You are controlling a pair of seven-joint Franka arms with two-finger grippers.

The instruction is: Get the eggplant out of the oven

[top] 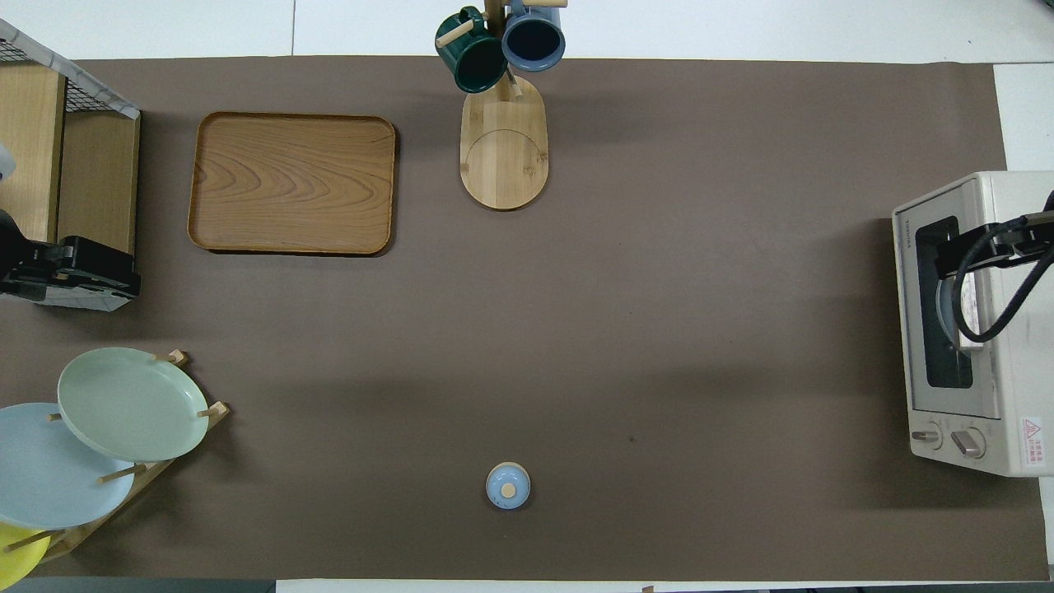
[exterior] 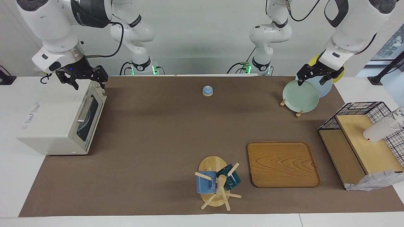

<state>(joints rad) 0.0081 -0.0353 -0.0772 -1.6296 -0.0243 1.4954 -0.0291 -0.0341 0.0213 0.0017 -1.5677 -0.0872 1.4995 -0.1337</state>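
The cream-white oven (exterior: 50, 126) stands at the right arm's end of the table, its glass door shut and the silver bar handle (exterior: 84, 109) facing the table's middle. The eggplant is hidden; only a pale blue curved shape shows through the dark window. My right gripper (exterior: 88, 82) hangs open just above the oven's top edge at the middle of the door side, holding nothing. In the overhead view the right gripper (top: 976, 247) overlaps the oven (top: 1009, 436) door. My left gripper (exterior: 312, 80) (top: 82, 276) hangs open and empty beside the plate rack.
A wooden tray (exterior: 282, 164) and a mug tree (exterior: 217, 181) with two mugs sit far from the robots. Plates (exterior: 300, 96) stand in a rack, and a wire basket shelf (exterior: 363, 138) holds a white cup at the left arm's end. A small blue knobbed lid (exterior: 207, 90) lies near the robots.
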